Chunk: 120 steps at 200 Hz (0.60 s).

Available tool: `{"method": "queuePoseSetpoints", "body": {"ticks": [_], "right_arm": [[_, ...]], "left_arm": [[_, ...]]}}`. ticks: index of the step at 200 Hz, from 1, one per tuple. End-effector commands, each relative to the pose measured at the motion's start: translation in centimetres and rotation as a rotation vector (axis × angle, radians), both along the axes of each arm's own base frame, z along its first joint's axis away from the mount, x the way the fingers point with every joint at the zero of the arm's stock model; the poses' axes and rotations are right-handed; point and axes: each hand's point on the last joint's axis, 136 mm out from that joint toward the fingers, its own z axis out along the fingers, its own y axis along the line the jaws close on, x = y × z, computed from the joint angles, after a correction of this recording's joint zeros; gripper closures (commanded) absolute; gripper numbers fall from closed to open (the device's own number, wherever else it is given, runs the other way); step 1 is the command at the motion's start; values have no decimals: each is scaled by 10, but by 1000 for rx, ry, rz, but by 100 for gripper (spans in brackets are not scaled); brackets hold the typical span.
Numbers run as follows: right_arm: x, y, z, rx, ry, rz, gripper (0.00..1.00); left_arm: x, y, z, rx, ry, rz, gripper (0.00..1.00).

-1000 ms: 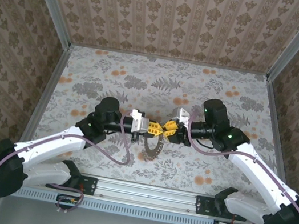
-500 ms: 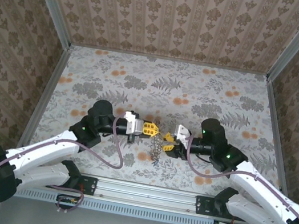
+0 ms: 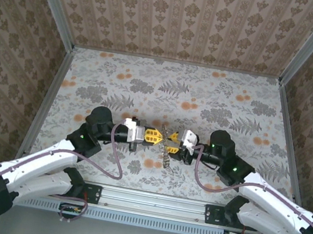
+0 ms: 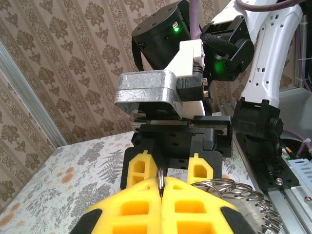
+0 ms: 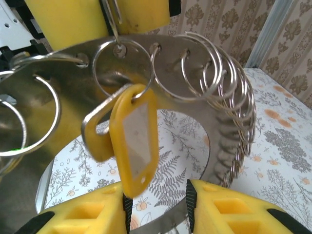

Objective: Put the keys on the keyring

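Top: over the last second the right wrist edged toward the near rail. The keyring [image 3: 166, 155] came along and hangs just below where the left gripper [image 3: 156, 136] and right gripper [image 3: 174, 147] meet. Right jaws eased apart, which looks like a regrip, not threading.

Left wrist: left fingers are pinched together on a thin metal edge of the keyring. Right fingers are apart just behind it.

Right wrist: detail the top view blurs. The keyring is a crescent plate of split rings, and a yellow tag [image 5: 136, 141] hangs from one, between the parted right fingers.
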Motion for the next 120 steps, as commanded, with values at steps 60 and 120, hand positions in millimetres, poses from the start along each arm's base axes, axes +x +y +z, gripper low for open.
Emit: {"method": "queuePoseSetpoints", "body": {"ticks": [60, 120], "right_arm": [[25, 18, 24, 128, -32, -104, 68], [10, 10, 25, 89, -37, -72, 95]], "left_arm": [[-4, 6, 7, -21, -14, -8, 100], [3, 11, 1, -18, -7, 50, 100]]}}
